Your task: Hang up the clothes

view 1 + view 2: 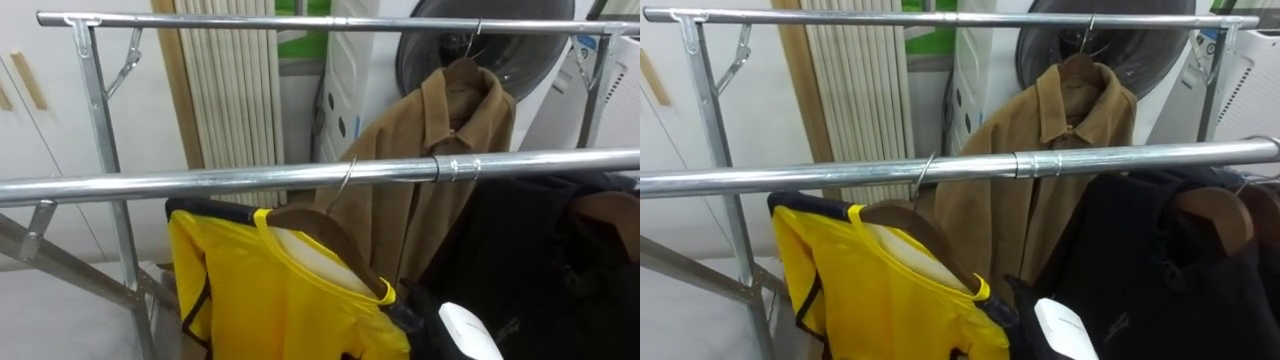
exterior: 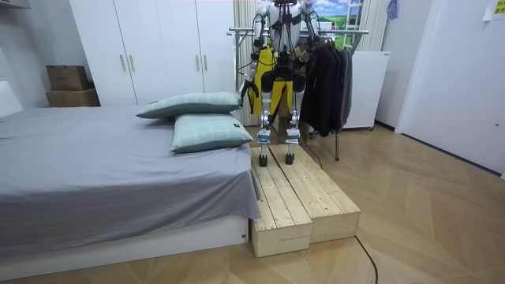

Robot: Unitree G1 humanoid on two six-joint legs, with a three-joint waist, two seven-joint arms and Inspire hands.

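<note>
Left eye view: yellow shirt (image 1: pixel 258 300) on rail (image 1: pixel 200 183), open stretch leftward.

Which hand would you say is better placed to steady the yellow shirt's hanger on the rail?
Right, probably: the right hand shows low, just right of the lower end of the hanger. The hanger carries the yellow shirt, and its hook sits over the near rail.

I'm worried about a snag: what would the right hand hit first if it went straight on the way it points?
Probably the yellow shirt, at its collar on the wooden hanger, just ahead of the right hand; above that runs the near rail. Depth is unclear.
</note>
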